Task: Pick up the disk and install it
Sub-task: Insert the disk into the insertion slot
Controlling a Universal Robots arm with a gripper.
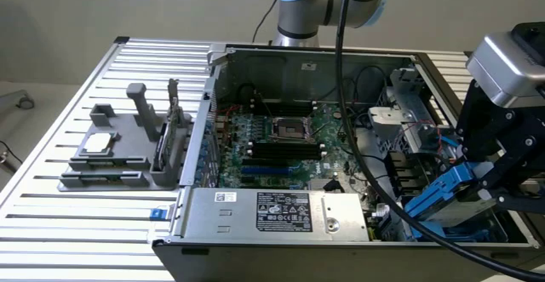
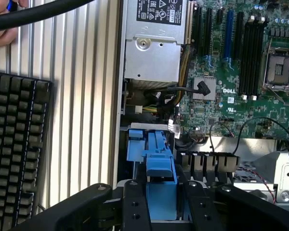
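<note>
Gripper: we see the gripper point(image 1: 484, 191) at about 4 o'clock in the exterior view, over the front corner of the computer case point(image 1: 307, 57).
Jaws: they stand about half way apart, one on each side of the blue frame, which fills the space between them. As far as we can see they are closed on it and hold it.
Disk: the disk point(image 1: 443, 198) is in the jaws, tilted and above the floor of the case. In the wrist view the disk point(image 2: 160, 161) reaches forward from the gripper point(image 2: 161, 199).
Long axis: in the exterior view it runs from 2 o'clock down to 8 o'clock. The gripper has the 2 o'clock end, and the free end points to 8 o'clock, into the case.
Under the disk: more blue plastic point(image 1: 477, 236) lies at 5 o'clock from it. We cannot tell if they touch.
Power supply: the silver box point(image 1: 281, 212) is near the free end, at 9 o'clock from it.
Main board: the green board point(image 1: 281, 135) is farther, at 10 o'clock.
Grey stand: the stand point(image 1: 119, 151) is well apart, outside the case at 9 o'clock.
</note>
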